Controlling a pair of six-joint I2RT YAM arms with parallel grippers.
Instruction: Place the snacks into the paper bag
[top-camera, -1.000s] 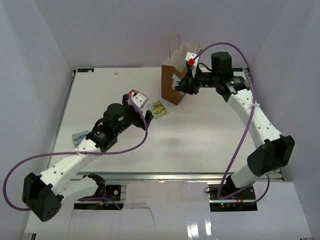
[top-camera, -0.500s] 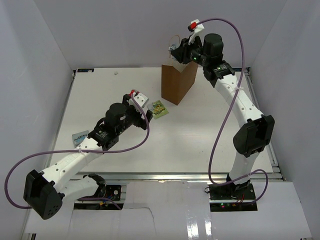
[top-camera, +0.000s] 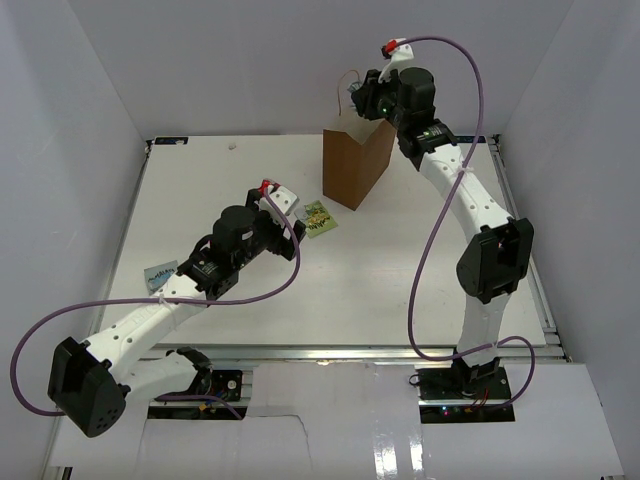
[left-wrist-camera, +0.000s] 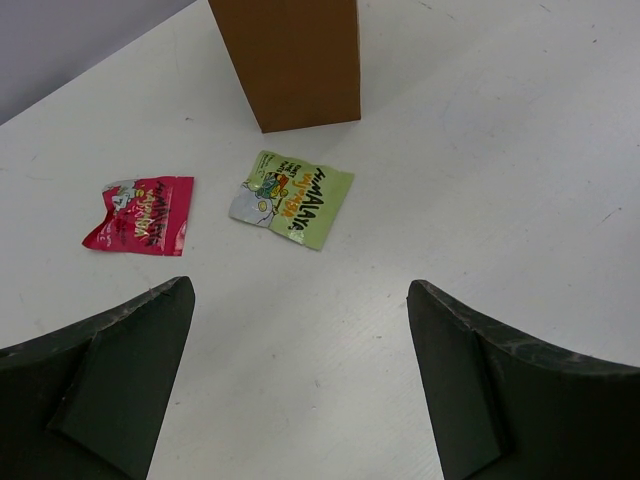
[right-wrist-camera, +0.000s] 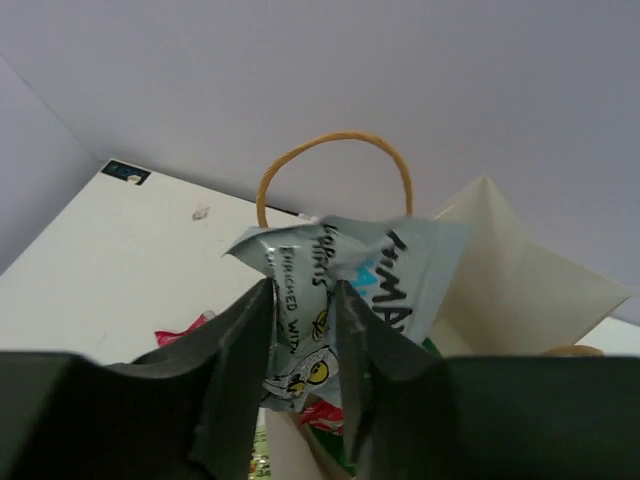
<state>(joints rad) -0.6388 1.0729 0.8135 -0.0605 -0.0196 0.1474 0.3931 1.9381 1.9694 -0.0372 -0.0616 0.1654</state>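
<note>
White tabletop (top-camera: 420, 250), upper centre: your right jaws clench 1 silver-blue packet (right-wrist-camera: 395, 265) over the paper bag (top-camera: 350, 172), poised to drop it; left jaws gape above the green packet (left-wrist-camera: 291, 198)

Site: robot lab cell. I see white bench (top-camera: 400, 290), pale walls (top-camera: 90, 90) boxing it, left arm (top-camera: 140, 325), right arm (top-camera: 470, 205), aluminium mounting rail (top-camera: 330, 352).

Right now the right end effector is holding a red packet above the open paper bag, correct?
Not red. The right end effector is holding a pale blue-silver packet above the open paper bag, as the right wrist view shows.
</note>
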